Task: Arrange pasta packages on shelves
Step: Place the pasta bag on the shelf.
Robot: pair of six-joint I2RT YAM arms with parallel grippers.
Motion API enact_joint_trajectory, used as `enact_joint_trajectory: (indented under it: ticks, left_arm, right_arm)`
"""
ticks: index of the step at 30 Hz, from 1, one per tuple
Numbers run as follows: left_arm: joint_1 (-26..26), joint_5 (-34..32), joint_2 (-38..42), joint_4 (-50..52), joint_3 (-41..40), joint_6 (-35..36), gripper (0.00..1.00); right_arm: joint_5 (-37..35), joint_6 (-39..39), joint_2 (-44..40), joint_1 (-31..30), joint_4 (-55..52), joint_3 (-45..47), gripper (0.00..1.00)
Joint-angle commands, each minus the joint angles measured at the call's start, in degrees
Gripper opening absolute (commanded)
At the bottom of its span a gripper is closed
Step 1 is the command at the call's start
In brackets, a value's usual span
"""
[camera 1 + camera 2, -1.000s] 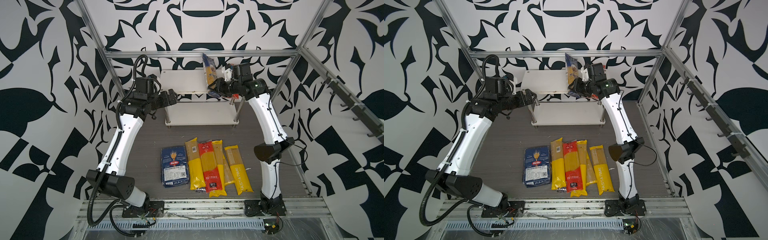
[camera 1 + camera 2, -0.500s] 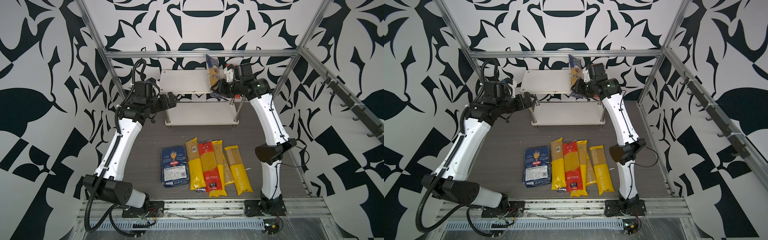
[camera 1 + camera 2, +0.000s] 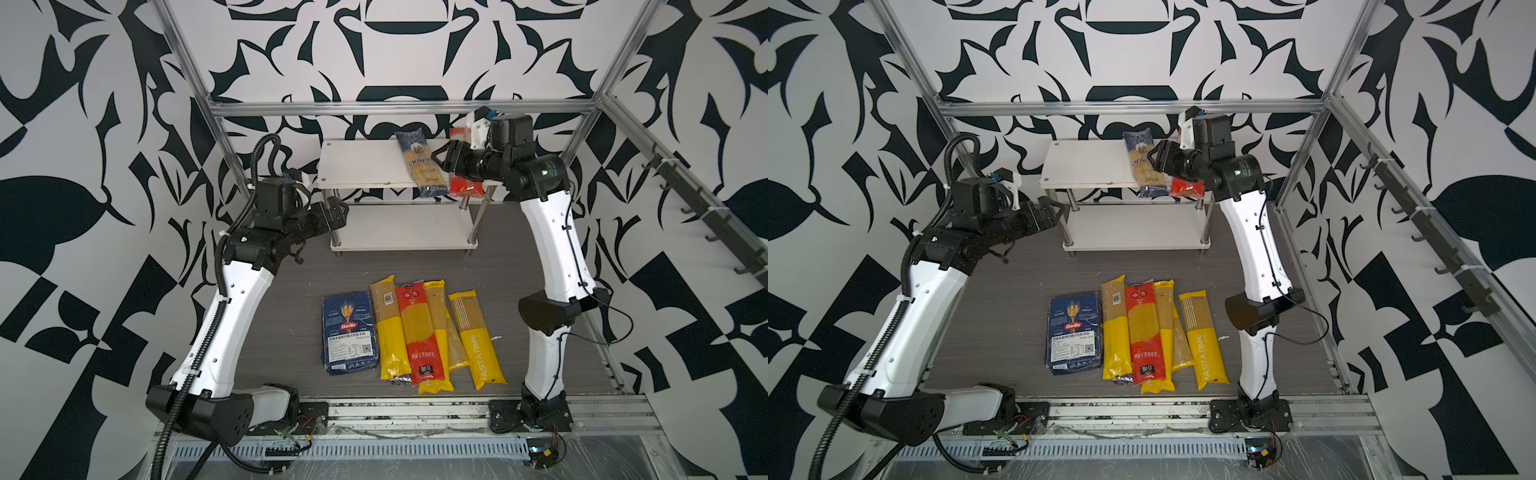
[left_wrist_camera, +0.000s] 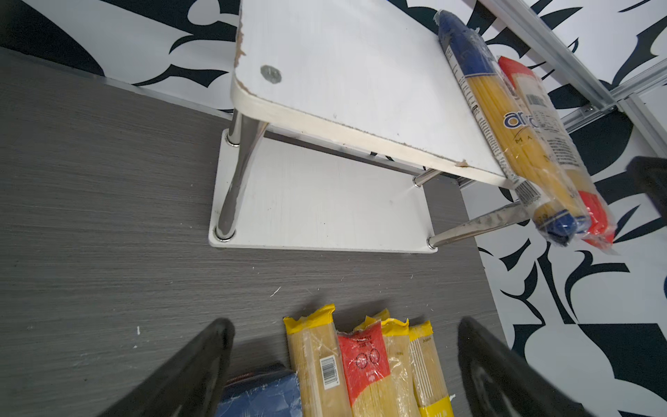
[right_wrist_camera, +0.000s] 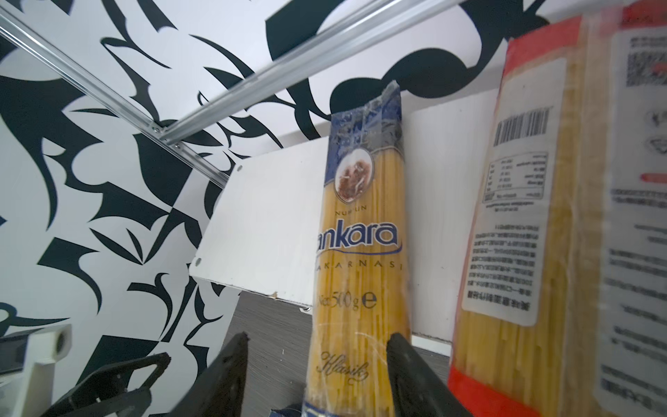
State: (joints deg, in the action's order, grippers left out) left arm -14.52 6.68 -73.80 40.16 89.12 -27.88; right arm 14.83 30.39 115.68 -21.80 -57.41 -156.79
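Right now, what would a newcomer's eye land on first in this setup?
The bold black-and-white patterned walls hit first. Next, a bright row of yellow and red spaghetti bags lies beside a blue Barilla pack on the dark table, near the front. At the back, the right hand is just clear of a blue Ankara bag lying on the rack's top board.

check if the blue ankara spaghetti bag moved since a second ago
Yes. The blue Ankara spaghetti bag has come down: its far end reached the rear aluminium crossbar before; now it lies on the rack's top white board.
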Motion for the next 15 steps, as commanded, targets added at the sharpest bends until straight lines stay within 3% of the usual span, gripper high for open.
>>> enact_joint_trajectory:
  ticks: [1, 6, 10, 15]
  left_arm:
    - [0.2, -1.4, 3.2, 0.7, -1.1, -0.8, 0.99]
    - [0.2, -0.9, 2.9, 1.1, 0.0, -0.3, 0.99]
    - [0.2, 0.8, -1.0, 0.7, 3.4, -0.4, 0.99]
    - [0.2, 3.9, -6.7, -1.6, 9.2, -2.3, 0.99]
  right_arm:
    - [0.6, -0.6, -1.8, 0.0, 2.2, -2.1, 0.65]
    - [-0.1, -1.4, -4.8, 0.1, 0.1, -0.3, 0.65]
    - [-1.7, -3.0, -10.4, 0.1, -0.7, 6.2, 0.65]
    - [-3.8, -3.0, -22.8, -0.1, 2.5, 26.5, 0.65]
